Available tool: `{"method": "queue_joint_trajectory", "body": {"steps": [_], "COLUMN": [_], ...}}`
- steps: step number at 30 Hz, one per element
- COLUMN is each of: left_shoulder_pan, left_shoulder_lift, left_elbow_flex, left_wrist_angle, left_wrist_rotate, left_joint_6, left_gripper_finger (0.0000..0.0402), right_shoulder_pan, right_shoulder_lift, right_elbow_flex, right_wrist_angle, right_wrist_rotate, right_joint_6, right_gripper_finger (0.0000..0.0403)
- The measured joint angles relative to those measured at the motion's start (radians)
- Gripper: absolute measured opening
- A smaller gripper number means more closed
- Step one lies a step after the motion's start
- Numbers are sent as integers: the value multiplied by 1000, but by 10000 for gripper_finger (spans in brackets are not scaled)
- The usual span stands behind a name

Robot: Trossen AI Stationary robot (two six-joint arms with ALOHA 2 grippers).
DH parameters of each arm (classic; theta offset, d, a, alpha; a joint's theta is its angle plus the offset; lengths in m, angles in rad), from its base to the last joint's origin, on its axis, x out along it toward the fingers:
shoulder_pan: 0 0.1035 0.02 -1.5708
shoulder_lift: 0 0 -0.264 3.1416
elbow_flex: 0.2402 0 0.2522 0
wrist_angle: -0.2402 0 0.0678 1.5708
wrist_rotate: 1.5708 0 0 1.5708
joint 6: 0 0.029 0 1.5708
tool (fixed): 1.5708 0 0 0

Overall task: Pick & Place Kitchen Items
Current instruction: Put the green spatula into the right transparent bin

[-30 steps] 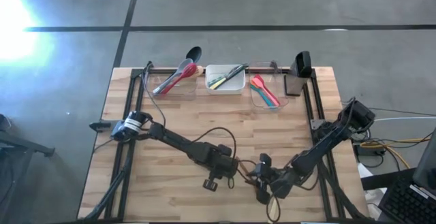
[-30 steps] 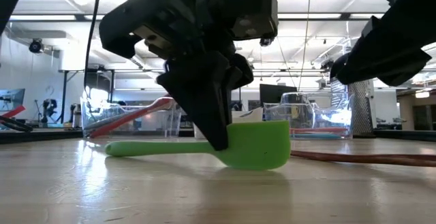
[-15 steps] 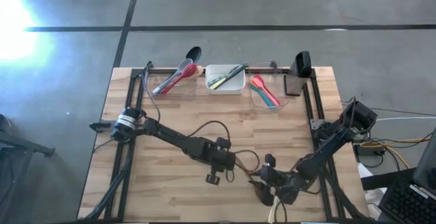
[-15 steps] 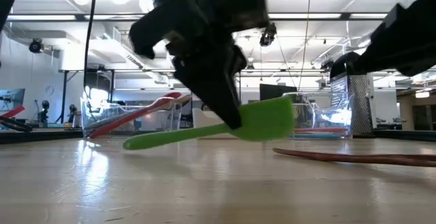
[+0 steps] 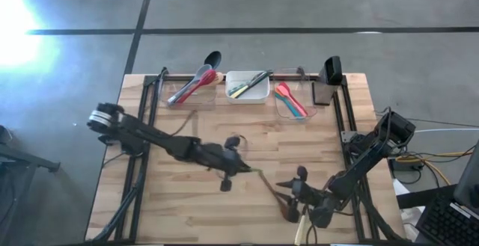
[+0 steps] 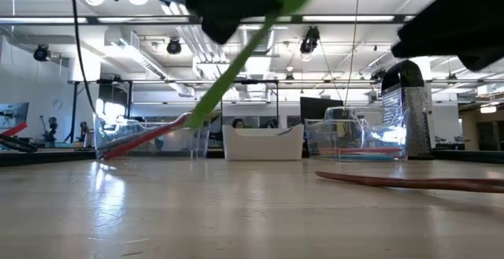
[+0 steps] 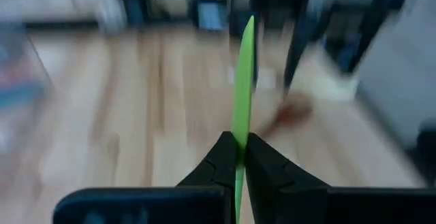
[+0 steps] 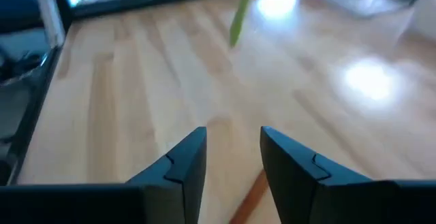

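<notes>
Left hand point(image 7: 239, 157) of my rig is clamped shut on the green spatula point(image 7: 242, 94), which it carries clear of the desk point(image 5: 172, 201); in the low view the spatula slants steeply with its handle end pointing down. From above, this hand sits near the desk's middle point(image 5: 241, 167). Right hand point(image 8: 233, 154), near the desk's front edge on the right side, has its fingers parted and holds nothing; bare wood shows between them. A wooden spoon point(image 6: 409, 183) lies flat on the desk just beside that hand, its handle visible near the fingers in the right wrist view.

Farther back, three tubs stand in a row along the far edge. I see the left clear tub point(image 5: 187, 96) holding red and grey utensils point(image 5: 191, 84) and a black spoon point(image 5: 212, 57) whose bowl sticks out past the rim. Next comes the white tub point(image 5: 248, 95), holding slim dark and yellow-green pieces point(image 5: 249, 84) laid slantwise. To its right, the right clear tub point(image 5: 286, 110) holds pink, orange and blue spatulas point(image 5: 292, 100). Beside that tub stands a grater point(image 6: 400, 109), with a dark block point(image 5: 332, 70) at the back corner.
</notes>
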Motion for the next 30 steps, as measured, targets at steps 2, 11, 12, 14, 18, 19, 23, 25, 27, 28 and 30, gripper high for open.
{"method": "queue_joint_trajectory", "body": {"steps": [2, 11, 12, 14, 18, 19, 23, 25, 27, 28, 30], "left_shoulder_pan": [2, 18, 20, 20, 20, 20, 20, 20, 22, 21, 22], "left_shoulder_lift": [-49, -69, -67, -62, -55, -54, -54, -54, -54, -54, -54], "left_elbow_flex": [-85, -284, -284, -277, -250, -246, -237, -236, -236, -236, -236], "left_wrist_angle": [209, 841, 842, 838, 836, 832, 827, 828, 827, 826, 827], "left_wrist_rotate": [-2, 13, 15, 20, 59, 67, 84, 84, 85, 85, 85], "left_joint_6": [-3, -20, -23, -27, -26, -26, -25, -22, -21, -21, -21], "left_gripper_finger": [16, 16, 16, 16, 16, 16, 16, 16, 16, 16, 16], "right_shoulder_pan": [0, -88, -105, -146, -239, -258, -304, -319, -331, -336, -345], "right_shoulder_lift": [0, 0, 0, 0, -1, -1, -1, -1, -1, -1, -1], "right_elbow_flex": [0, 0, 0, 0, 0, 0, 0, 0, 0, 0, 0], "right_wrist_angle": [28, 338, 375, 448, 533, 539, 597, 637, 674, 684, 688], "right_wrist_rotate": [53, 97, 75, 15, -140, -165, -228, -280, -311, -321, -335], "right_joint_6": [-24, -348, -389, -461, -534, -542, -579, -609, -629, -632, -631], "right_gripper_finger": [138, 157, 158, 161, 164, 164, 161, 159, 160, 160, 161]}}
